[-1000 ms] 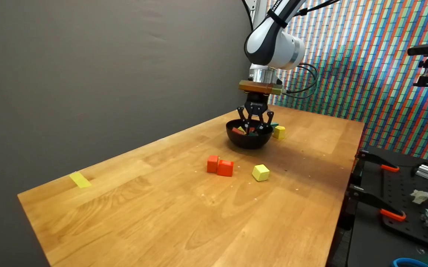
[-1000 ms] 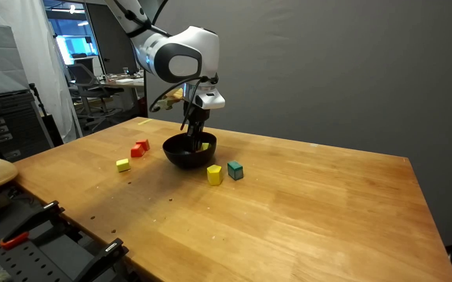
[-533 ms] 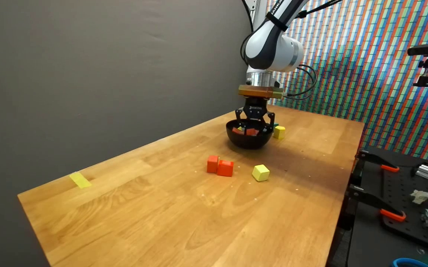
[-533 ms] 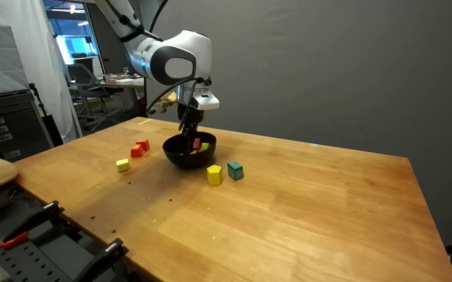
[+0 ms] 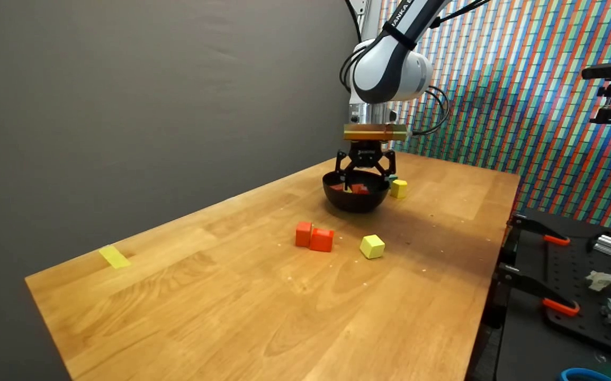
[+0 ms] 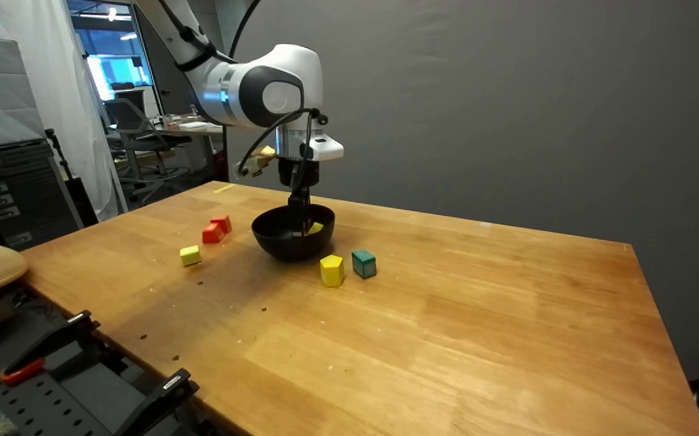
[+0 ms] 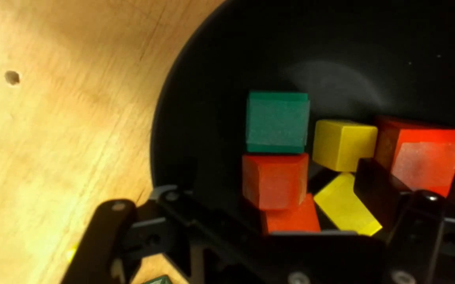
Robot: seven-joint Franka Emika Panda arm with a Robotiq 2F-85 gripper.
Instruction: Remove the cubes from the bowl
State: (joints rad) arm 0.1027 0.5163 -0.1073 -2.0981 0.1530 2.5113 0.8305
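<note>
Wood tabletop (image 5: 205,312): brown grained boards dotted with pale specks; a flat yellow strip (image 5: 115,256) lies near the edge along a plain dark grey backdrop (image 5: 168,116).
Room: a multicoloured striped wall covering (image 5: 538,95) rises past one end; in an exterior view a white curtain (image 6: 37,91) hangs near a grey office chair (image 6: 126,116).
Shallow round black bowl (image 5: 356,205): upright on the wood, blocks inside. The wrist view shows a dark green cube (image 7: 277,122), a red block (image 7: 275,185) overlapping a lower red block (image 7: 292,219), a small yellow block (image 7: 344,146), a slanted yellow block (image 7: 344,205) and a bright red cube (image 7: 428,157).
Black two-finger gripper (image 5: 364,184): points down into the bowl from a white-and-dark-grey robot arm (image 5: 385,69). Its fingers (image 7: 379,193) are spread wide, pinching nothing, with blocks lying between. One finger overlaps the bright red cube in the wrist view; contact cannot be told.
Loose pieces: a red cube (image 5: 303,234) beside an orange-red cube (image 5: 321,241), seemingly touching; a pale yellow cube (image 5: 372,247) near them; across the bowl, a yellow five-sided block (image 6: 332,271) just beside a loose green cube (image 6: 364,264).
Edges: the bowl stands nearer the backdrop side; black clamps (image 5: 533,226) with orange tips line the opposite long edge.
Open room: in both exterior views a broad stretch of wood runs from the loose pieces toward a table end.
</note>
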